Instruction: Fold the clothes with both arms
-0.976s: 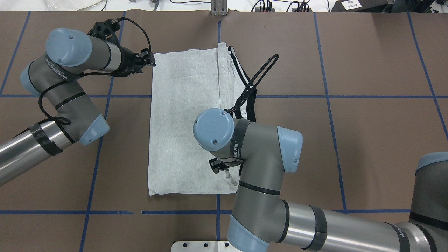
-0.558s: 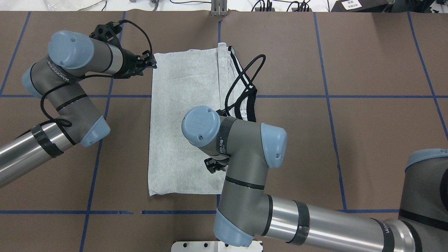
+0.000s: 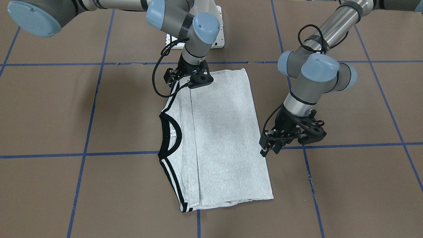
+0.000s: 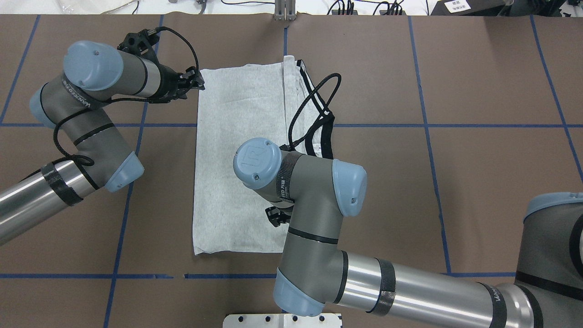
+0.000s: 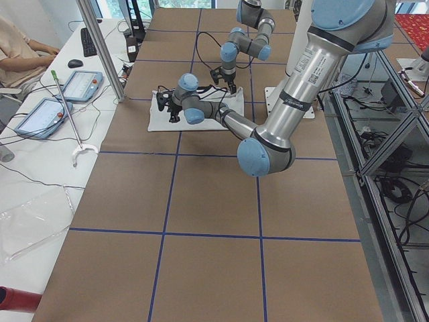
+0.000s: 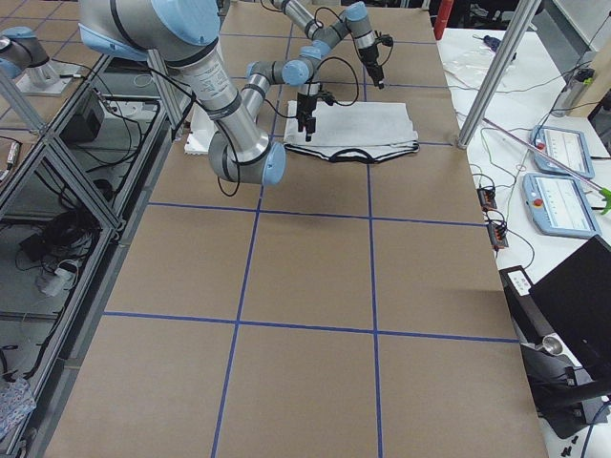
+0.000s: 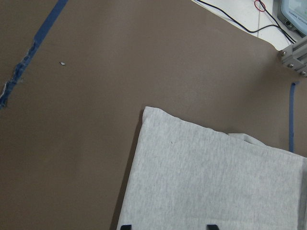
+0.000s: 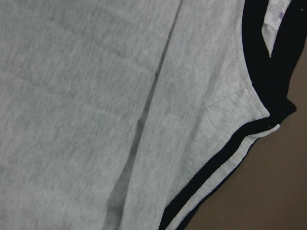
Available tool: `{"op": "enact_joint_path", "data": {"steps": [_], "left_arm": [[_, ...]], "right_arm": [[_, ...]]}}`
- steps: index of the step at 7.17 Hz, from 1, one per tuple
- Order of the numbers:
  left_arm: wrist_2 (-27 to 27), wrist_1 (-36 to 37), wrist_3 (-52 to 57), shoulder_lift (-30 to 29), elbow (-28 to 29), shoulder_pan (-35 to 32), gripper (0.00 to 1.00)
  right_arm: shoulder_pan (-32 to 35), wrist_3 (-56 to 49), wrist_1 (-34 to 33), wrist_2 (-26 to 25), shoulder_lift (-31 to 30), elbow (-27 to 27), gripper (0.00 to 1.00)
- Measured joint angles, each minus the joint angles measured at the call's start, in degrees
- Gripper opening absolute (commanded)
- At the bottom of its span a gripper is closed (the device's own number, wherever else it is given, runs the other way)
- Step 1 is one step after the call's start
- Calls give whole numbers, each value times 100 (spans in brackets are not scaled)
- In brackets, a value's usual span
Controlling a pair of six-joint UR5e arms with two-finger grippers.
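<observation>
The clothes are one grey T-shirt (image 4: pixel 237 159), lying folded lengthwise into a long flat rectangle on the brown table. Its black collar (image 3: pixel 172 132) and striped trim run along the robot's right edge. My left gripper (image 4: pixel 196 82) hovers at the shirt's far left corner. Its two fingertips (image 7: pixel 125 226) stand apart at the fabric's edge with nothing between them, so it is part open. My right gripper (image 3: pixel 195 82) sits low over the shirt's near edge, by the fold line. The overhead view mostly hides it under the wrist. The right wrist view shows only fabric (image 8: pixel 96 120) and trim, no fingers.
Blue tape lines (image 4: pixel 364 125) grid the brown table. The white pedestal plate (image 4: pixel 255 320) sits at the near edge, just behind the shirt. Cables and a metal post line the far edge. A person and tablets (image 5: pixel 43 114) are at a side desk.
The right arm's wrist and elbow swung left over the shirt, and its cable loop shifted left with it. The left arm barely moved. The shirt's outline looks the same.
</observation>
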Motion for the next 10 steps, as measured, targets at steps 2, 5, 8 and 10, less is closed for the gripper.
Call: {"op": "enact_joint_path", "data": {"steps": [2,5,8,10], "left_arm": [[0,0,14,3,18,0,61],[8,-159,33,111,30,30,61],[7,-226,43,131,17,35,61],[1,-226,41,130,-9,36,61]], "right_arm": [[0,0,-1,101,9,-106,100],[-1,0,-5,206,6,-204,100],[-3,-2,-93,240,-57,-205,100],[44,-54,-224,248,-171,-114,100]]}}
